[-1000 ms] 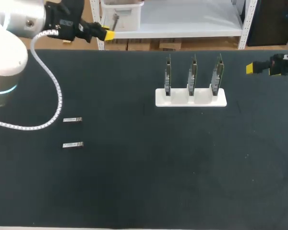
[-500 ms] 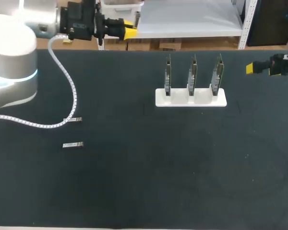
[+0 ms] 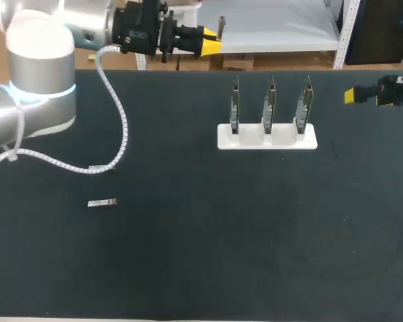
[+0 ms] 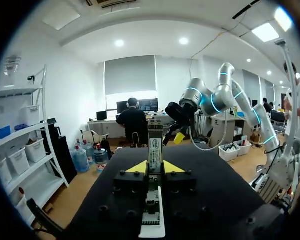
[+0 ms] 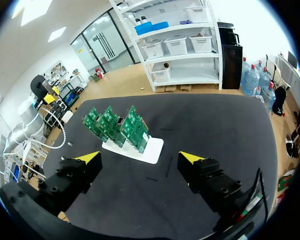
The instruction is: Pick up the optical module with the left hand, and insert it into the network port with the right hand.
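The left arm has swung rightward along the table's far edge, bringing the left gripper [image 3: 210, 45] nearer the middle. Its yellow-tipped fingers pinch the optical module [image 4: 155, 142], a slim, labelled metal bar held upright clear of the table. The pickup looks done; handover and insertion are still to come. The right gripper [image 5: 139, 158] hangs at the right edge, fingers spread wide and empty, well apart from the green boards [image 3: 269, 104] in their white stand [image 3: 267, 137]. A spare module [image 3: 101, 202] lies on the table.

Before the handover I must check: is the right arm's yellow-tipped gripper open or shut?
Open. In the right wrist view the yellow-tipped right gripper stands wide apart, with nothing held between.
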Robot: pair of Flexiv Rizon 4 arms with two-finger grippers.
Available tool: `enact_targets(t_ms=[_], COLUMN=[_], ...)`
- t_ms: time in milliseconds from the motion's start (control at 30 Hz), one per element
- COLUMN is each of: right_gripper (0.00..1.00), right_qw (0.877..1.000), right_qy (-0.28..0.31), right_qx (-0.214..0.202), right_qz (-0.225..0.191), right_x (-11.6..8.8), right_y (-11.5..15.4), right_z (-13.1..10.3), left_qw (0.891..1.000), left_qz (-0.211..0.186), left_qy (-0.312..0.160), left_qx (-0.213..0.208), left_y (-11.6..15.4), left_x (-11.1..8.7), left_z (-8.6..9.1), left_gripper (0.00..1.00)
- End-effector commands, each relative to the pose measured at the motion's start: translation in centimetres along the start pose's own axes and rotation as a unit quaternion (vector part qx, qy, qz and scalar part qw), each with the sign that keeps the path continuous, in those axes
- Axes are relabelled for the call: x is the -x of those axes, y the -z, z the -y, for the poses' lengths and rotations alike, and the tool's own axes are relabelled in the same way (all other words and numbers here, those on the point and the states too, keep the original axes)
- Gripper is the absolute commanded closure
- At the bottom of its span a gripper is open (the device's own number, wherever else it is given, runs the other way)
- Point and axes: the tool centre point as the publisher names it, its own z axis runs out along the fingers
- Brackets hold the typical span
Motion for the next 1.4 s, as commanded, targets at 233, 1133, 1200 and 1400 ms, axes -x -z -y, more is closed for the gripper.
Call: enact_targets(t_ms=[233, 1133, 1200, 1400], right_gripper=[0.00, 0.00, 0.00, 0.00], right_qw=[1.000, 1.000, 1.000, 1.000], right_qy=[0.000, 0.000, 0.000, 0.000], right_qx=[-0.002, -0.002, -0.002, -0.002], right_qz=[0.001, 0.001, 0.001, 0.001], right_x=[0.0, 0.0, 0.0, 0.0], right_y=[0.0, 0.0, 0.0, 0.0], right_z=[-0.1, -0.1, -0.1, -0.1], left_qw=[0.999, 0.999, 0.999, 0.998], left_qz=[0.039, 0.016, 0.014, 0.012], left_qy=[0.011, 0.029, 0.035, 0.051], left_qx=[0.022, 0.025, 0.024, 0.030], left_y=[-1.9, -4.9, -5.0, -5.3], left_x=[-0.3, -3.8, -4.1, -4.8], left_z=[0.1, -0.2, -0.3, -0.6], left_gripper=[1.00, 1.00, 1.00, 1.00])
